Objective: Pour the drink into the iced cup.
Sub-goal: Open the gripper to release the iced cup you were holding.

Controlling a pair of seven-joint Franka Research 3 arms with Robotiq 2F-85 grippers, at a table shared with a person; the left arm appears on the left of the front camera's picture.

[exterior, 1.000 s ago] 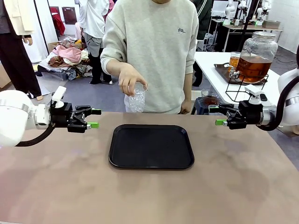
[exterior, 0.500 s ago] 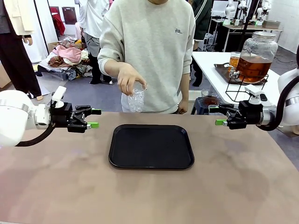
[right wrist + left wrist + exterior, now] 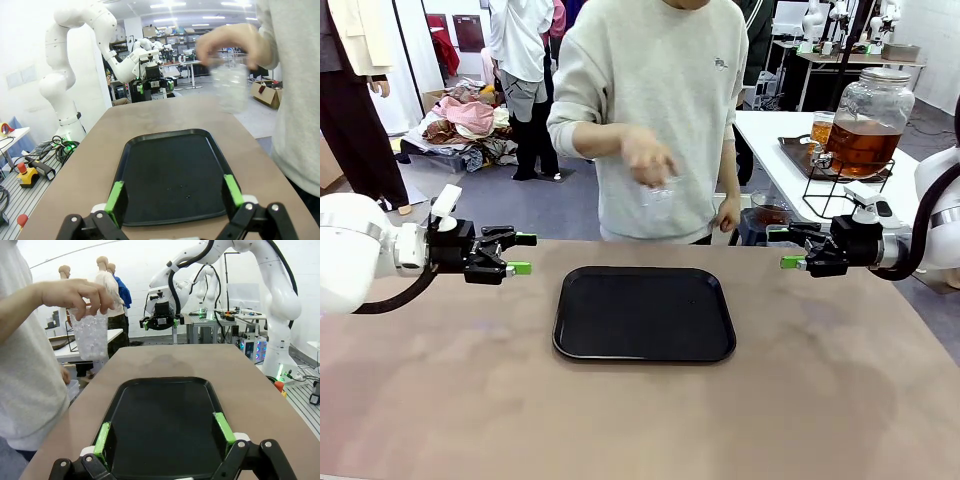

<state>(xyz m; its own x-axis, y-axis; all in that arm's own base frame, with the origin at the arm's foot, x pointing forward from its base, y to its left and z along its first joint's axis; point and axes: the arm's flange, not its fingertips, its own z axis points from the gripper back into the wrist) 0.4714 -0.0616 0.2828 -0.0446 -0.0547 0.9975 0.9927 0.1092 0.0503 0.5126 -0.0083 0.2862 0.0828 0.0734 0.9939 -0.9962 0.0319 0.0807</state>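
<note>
A person at the far side holds a clear plastic iced cup [image 3: 658, 190] from above in one hand, in the air beyond the table's far edge; it also appears as the cup [image 3: 90, 332] and, blurred, the cup [image 3: 230, 87]. The drink [image 3: 863, 146] is amber liquid in a big glass dispenser jar [image 3: 873, 105] with a metal lid, on a wire stand on a side table at far right. My left gripper [image 3: 521, 254] hovers open at the table's left. My right gripper [image 3: 789, 247] hovers open at the right. Nothing sits between either pair of fingers.
A black tray [image 3: 644, 312] lies bare in the middle of the brown table [image 3: 640, 420], between the two grippers. A second tray with a filled glass [image 3: 820, 128] stands beside the jar on the white side table. Clothed mannequins stand farther back.
The person has stepped to the right and swung the cup rightward, from left of the tray's far edge to about its middle. Both arms stay still.
</note>
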